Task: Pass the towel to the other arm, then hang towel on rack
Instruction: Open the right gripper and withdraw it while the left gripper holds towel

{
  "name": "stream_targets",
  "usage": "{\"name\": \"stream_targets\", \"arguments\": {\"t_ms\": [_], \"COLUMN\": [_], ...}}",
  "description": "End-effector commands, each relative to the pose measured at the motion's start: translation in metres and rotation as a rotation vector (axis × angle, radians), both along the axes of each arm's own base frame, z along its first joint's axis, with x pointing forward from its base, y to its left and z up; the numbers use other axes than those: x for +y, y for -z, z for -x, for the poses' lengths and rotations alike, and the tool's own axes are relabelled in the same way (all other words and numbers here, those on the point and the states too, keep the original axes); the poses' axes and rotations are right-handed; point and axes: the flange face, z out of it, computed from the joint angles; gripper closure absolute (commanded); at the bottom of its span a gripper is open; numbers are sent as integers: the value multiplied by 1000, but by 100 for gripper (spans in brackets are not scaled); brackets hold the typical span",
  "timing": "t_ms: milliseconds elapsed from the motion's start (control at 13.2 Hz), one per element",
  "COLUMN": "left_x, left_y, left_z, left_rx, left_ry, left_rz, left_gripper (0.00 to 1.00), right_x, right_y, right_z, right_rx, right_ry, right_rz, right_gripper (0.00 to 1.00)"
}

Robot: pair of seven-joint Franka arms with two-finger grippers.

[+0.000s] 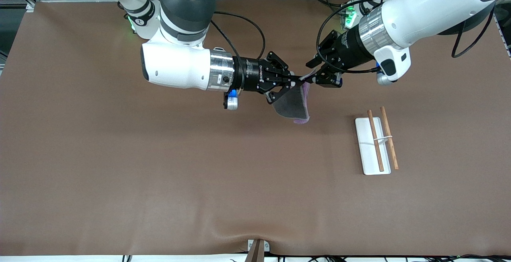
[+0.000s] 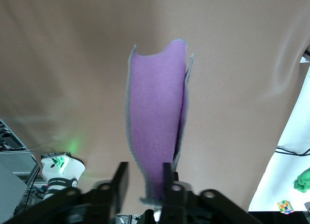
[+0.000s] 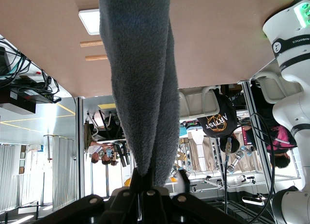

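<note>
Towel (image 1: 293, 104) hangs in the air over the middle of the brown surface (image 1: 119, 166), gripped at its upper corner and drooping in a loose fold, its dark grey side toward the front camera and a strip of purple showing along one edge.

Going across the front view from the right arm's end: the right arm reaches in level from its base, and the right tool (image 1: 294, 79) has its fingers pressed together on the towel's top corner. In the right wrist view the grey cloth (image 3: 143, 88) runs straight out from between the closed fingers (image 3: 145, 178).

The left arm comes down from its own base to meet it, and the left tool (image 1: 309, 79) sits at the same corner of the towel. In the left wrist view the purple face (image 2: 157, 117) passes along one finger (image 2: 167, 178), while the other finger (image 2: 120, 180) stands apart from the cloth, so the jaws look only partly drawn in; whether they yet pinch the fabric I cannot tell.

Farther toward the left arm's end, and nearer the front camera than the towel, the rack (image 1: 377, 140) lies on the surface, well apart from both tools: a white base with two brown rods joined by a thin white crosspiece.
</note>
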Motion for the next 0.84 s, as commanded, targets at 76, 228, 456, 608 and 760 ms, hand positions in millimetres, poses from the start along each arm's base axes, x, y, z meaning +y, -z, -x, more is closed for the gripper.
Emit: {"name": "stream_targets", "arguments": {"t_ms": [76,228,456,608,760], "left_x": [-7,-6,2,5,11], "left_y": [-5,-6,-6,-7,-7], "left_z": [1,1,-4,-5,-8], "left_rx": [0,-12,-46,-62,-85], "left_ry": [4,11,50,67,88], "left_rz": [22,20,18,18,17], "left_gripper": [100,100,100,100,100], "right_x": [-1,-2,-7,-10,-15], "right_y": [-7,-7,-5,-4,1], "right_z": [-2,-2,-5,-6,-7], "right_rx": [16,18,30,41,60], "right_ry": [7,4,-13,-26,-52], "right_rz": [-17,-17,-14,-12,-3], "right_gripper": [100,100,98,27,0]}}
